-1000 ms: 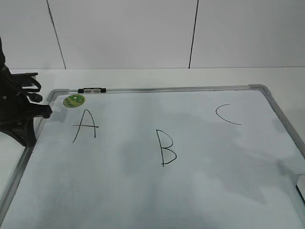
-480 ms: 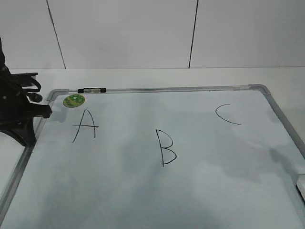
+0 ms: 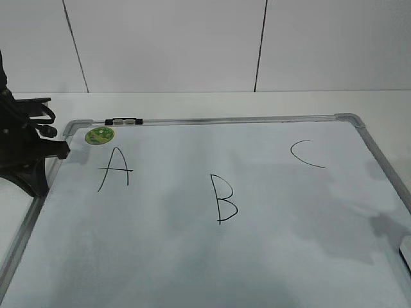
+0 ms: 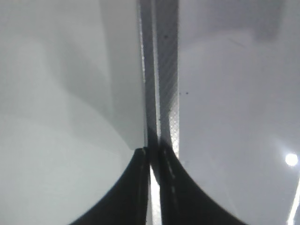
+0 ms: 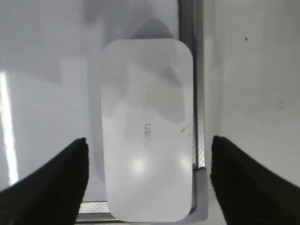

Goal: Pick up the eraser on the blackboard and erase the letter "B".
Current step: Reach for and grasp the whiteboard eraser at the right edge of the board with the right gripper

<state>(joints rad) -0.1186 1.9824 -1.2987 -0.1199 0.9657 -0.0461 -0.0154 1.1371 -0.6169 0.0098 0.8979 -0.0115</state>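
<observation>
The blackboard (image 3: 289, 256) is a white dry-erase board with a silver frame. The letter "B" (image 3: 223, 199) is drawn in black at its middle, between "A" (image 3: 115, 168) and "C" (image 3: 305, 154). The white eraser (image 5: 146, 129) lies flat in the board's corner in the right wrist view; only its edge (image 3: 406, 247) shows at the exterior view's right border. My right gripper (image 5: 147, 147) is open, its fingers on either side of the eraser, not touching it. My left gripper (image 4: 153, 152) is shut and empty over the board's frame (image 4: 166, 70).
A round green magnet (image 3: 99, 135) sits at the board's top left, next to a small black-and-silver clip (image 3: 124, 120) on the frame. The left arm's black body (image 3: 22, 151) stands at the board's left edge. White table (image 3: 192, 102) and wall lie behind.
The shadow at the board's right edge has shifted slightly. The letters, magnet and left arm have not moved.
</observation>
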